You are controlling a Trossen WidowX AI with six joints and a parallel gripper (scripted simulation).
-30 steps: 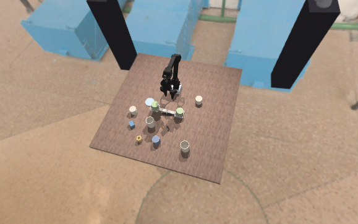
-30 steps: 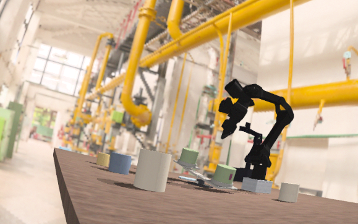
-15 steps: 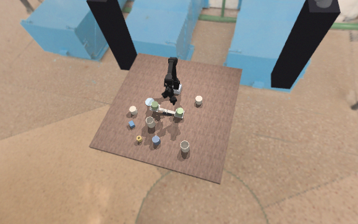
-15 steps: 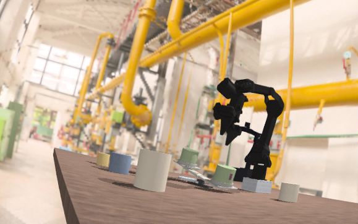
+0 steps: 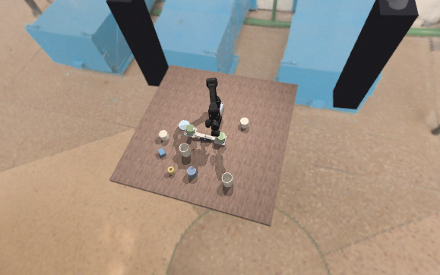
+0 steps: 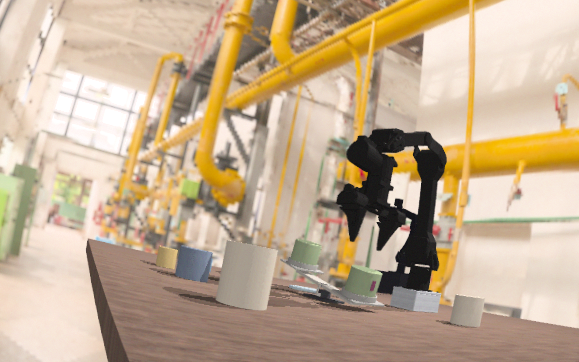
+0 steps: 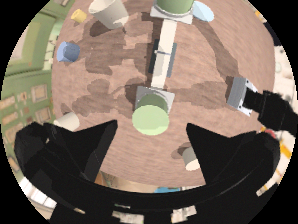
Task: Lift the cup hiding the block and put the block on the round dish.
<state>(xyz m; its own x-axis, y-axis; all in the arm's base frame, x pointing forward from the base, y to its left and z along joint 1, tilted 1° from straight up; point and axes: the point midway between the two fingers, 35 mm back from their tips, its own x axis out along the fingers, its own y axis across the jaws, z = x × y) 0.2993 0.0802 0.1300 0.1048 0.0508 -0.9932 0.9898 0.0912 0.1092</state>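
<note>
One green cup (image 5: 221, 137) (image 6: 363, 281) (image 7: 150, 120) stands upside down on the lower end of the tilted balance (image 5: 200, 135) (image 6: 332, 287) (image 7: 164, 60); a small magenta mark shows on its side. The other green cup (image 5: 190, 129) (image 6: 306, 253) (image 7: 173, 5) stands on the raised end. The pale blue round dish (image 5: 183, 124) (image 6: 303, 289) (image 7: 202, 11) lies beside the raised end. No block shows under either cup. My gripper (image 5: 212, 128) (image 6: 366, 244) (image 7: 152, 125) is open and empty, pointing down above and near the lower cup.
A cream cylinder (image 5: 244, 123) (image 6: 467, 310) (image 7: 191, 159) stands near the lower end. A cream hollow cup (image 5: 185, 150) (image 7: 110, 14) stands by the balance, another (image 5: 227, 180) (image 6: 246, 275) farther out. A blue cup (image 5: 191, 172), yellow piece (image 5: 171, 171), blue block (image 5: 162, 153) and second cylinder (image 5: 163, 135) stand around.
</note>
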